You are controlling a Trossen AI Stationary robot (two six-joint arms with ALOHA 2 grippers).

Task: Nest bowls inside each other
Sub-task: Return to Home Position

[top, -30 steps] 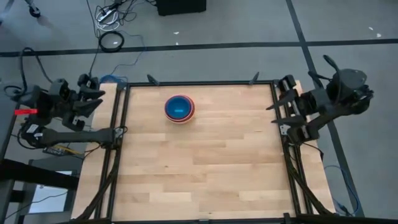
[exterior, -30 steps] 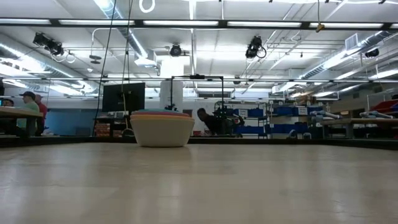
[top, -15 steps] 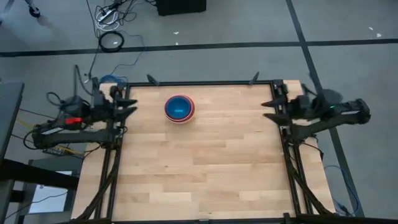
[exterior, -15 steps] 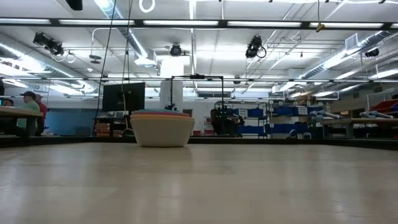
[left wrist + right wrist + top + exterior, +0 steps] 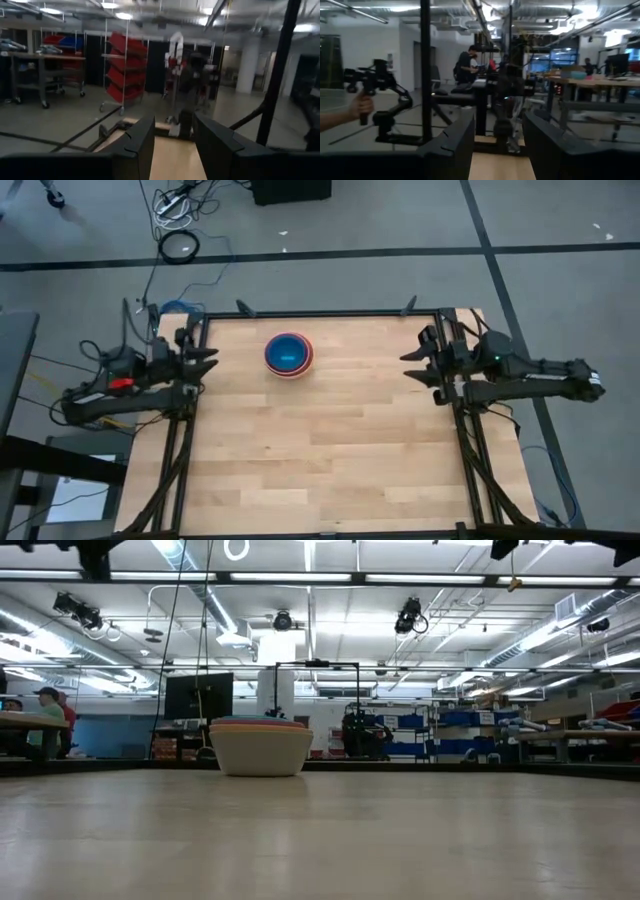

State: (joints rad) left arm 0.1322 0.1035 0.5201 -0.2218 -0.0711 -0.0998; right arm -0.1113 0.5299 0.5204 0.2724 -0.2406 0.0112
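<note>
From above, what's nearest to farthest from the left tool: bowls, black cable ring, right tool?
1. Nested round plastic bowls, blue innermost, on the table near the left tool.
2. Black cable ring, on the floor.
3. Right tool, across the table.

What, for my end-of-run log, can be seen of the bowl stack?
The bowl stack stands upright on the wooden table, left of centre near its far edge, nested into one pile. From above, the blue bowl lies innermost, ringed by a red-orange rim. Side-on, the outermost bowl looks cream, smooth plastic, thin coloured rims showing above it. Neither the left gripper nor the right gripper touches it.
</note>
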